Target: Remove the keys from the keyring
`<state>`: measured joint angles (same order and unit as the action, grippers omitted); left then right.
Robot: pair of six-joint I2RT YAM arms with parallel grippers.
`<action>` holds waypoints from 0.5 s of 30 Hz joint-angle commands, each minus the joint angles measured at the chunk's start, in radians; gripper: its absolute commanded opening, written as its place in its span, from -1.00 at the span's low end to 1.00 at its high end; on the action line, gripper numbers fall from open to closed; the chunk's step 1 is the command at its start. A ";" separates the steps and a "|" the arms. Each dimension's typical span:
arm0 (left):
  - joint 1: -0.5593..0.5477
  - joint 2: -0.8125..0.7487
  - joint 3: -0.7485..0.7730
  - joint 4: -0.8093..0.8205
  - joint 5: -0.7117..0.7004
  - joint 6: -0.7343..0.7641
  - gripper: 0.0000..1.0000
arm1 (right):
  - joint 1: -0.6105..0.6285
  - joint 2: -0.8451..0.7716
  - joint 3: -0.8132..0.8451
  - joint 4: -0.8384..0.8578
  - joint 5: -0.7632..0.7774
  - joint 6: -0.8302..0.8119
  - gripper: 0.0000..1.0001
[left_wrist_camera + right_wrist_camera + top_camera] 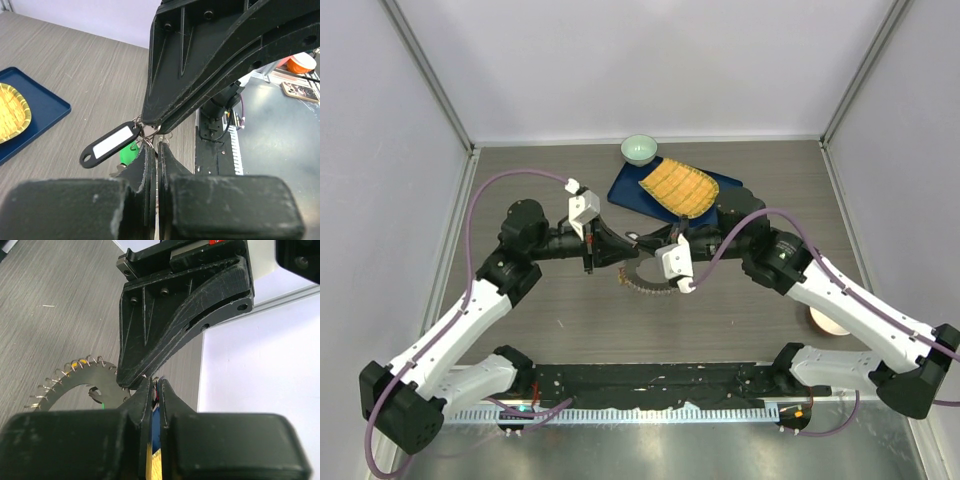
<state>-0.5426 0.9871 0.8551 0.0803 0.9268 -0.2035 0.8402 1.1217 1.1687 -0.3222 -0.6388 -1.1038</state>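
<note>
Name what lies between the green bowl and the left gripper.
A blue tray carrying a yellow mat lies between bowl and left gripper, per the top view.

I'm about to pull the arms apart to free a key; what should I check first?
1. Left gripper shut: ok.
2. Right gripper closed on something: cannot tell, the blue and yellow seen between its fingers are the tray and mat behind.
3. Right gripper holds one key: cannot tell.
4. Keyring in view by the fingertips: ok.
5. Black tag and green key head clear of the pinch point: not ok, both hang right beside it.
</note>
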 commanded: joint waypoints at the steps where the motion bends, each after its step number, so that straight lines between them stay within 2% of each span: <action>1: -0.039 -0.007 0.004 0.179 0.152 -0.083 -1.00 | 0.019 0.043 0.019 0.156 0.050 -0.080 -0.85; 6: -0.039 -0.002 -0.002 0.185 0.152 -0.082 -1.00 | 0.036 0.052 0.005 0.156 0.102 -0.152 -0.72; 12: -0.039 0.005 -0.050 0.329 0.156 -0.181 -1.00 | 0.045 0.082 -0.033 0.213 0.180 -0.211 -0.71; 15: -0.039 0.012 -0.056 0.335 0.164 -0.188 -1.00 | 0.043 0.084 -0.044 0.244 0.208 -0.220 -0.70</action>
<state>-0.5278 1.0058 0.7910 0.2276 0.9104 -0.3069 0.8745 1.1465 1.1435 -0.2882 -0.5301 -1.2442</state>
